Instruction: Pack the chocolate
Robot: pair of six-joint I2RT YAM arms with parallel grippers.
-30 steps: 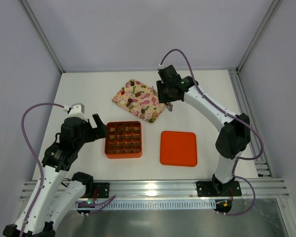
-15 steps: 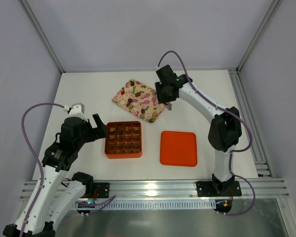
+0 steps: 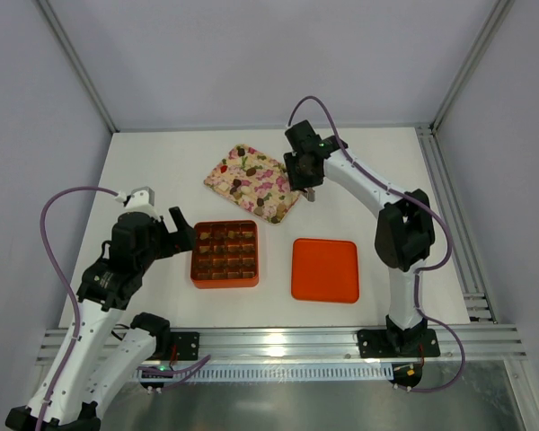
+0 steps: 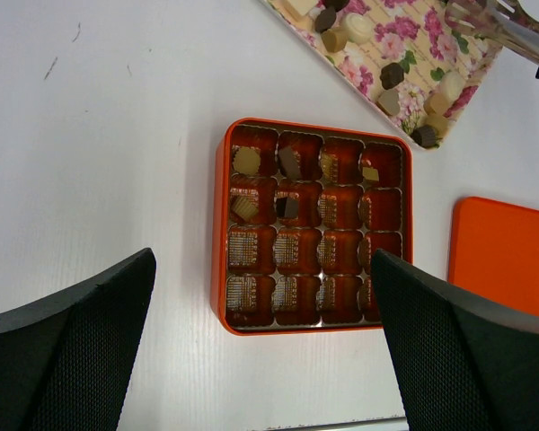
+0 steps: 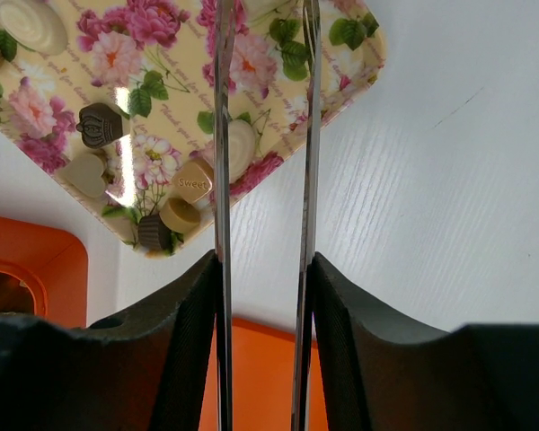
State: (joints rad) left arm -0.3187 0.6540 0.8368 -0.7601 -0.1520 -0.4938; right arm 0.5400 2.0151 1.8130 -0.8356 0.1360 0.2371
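Several chocolates [image 3: 251,180] lie on the floral tray [image 3: 223,180]. A few sit in the top cells of the orange grid box [image 3: 194,260]; in the left wrist view they [image 4: 246,161] fill cells at the box's [image 4: 218,224] far side. My left gripper [image 3: 181,235] is open and empty, above the box's left side [image 4: 262,260]. My right gripper [image 3: 304,184] is shut on metal tongs [image 5: 223,135], whose two blades stand apart over the tray's near right corner [image 5: 278,45]. Tan and dark chocolates [image 5: 193,180] lie just left of the blades. The tong tips [image 4: 494,22] hold nothing.
The flat orange lid [image 3: 324,269] lies right of the grid box, also in the left wrist view [image 4: 508,260] and under the right gripper [image 5: 260,377]. White walls and metal frame posts bound the table; a rail runs along its near edge.
The right arm's elbow has swung left and its wrist has turned slightly; the tongs stay at the tray's right corner. The left arm has not moved.
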